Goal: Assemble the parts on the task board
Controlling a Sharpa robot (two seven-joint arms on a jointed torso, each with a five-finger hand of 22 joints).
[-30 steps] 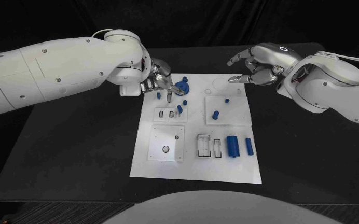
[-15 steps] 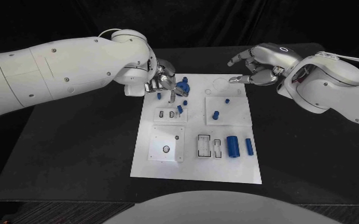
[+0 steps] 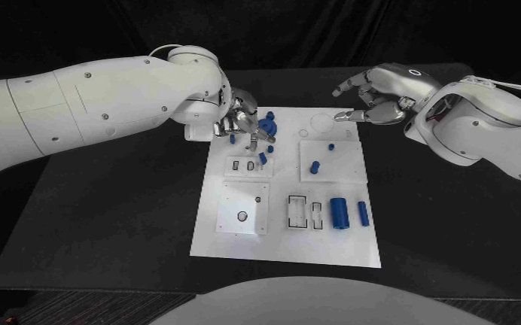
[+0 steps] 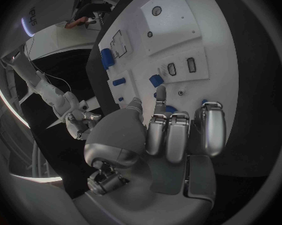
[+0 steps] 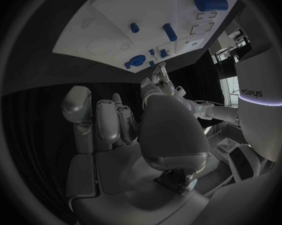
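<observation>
The white task board [image 3: 284, 246] lies in the middle of the black table. My left hand [image 3: 241, 120] hovers over the board's far left corner, fingers pointing down beside a round blue part [image 3: 268, 123] and small blue pegs [image 3: 269, 147]. In the left wrist view the left hand [image 4: 165, 135] has its thumb and one fingertip apart above the board [image 4: 203, 35], nothing between them, and a blue peg [image 4: 169, 109] lies just beside that fingertip. My right hand [image 3: 375, 99] hangs over the far right corner, fingers loosely bent, holding nothing.
More blue parts lie on the board: a peg [image 3: 314, 165] in the right middle plate, and a thick cylinder [image 3: 339, 212] with a thinner one [image 3: 361, 213] near the right edge. Recessed slots [image 3: 303, 213] and a round-holed plate [image 3: 243, 216] sit toward the near side.
My left arm has swung slightly to the right, carrying the hand a little further over the board's far left corner. The right hand has stayed put.
</observation>
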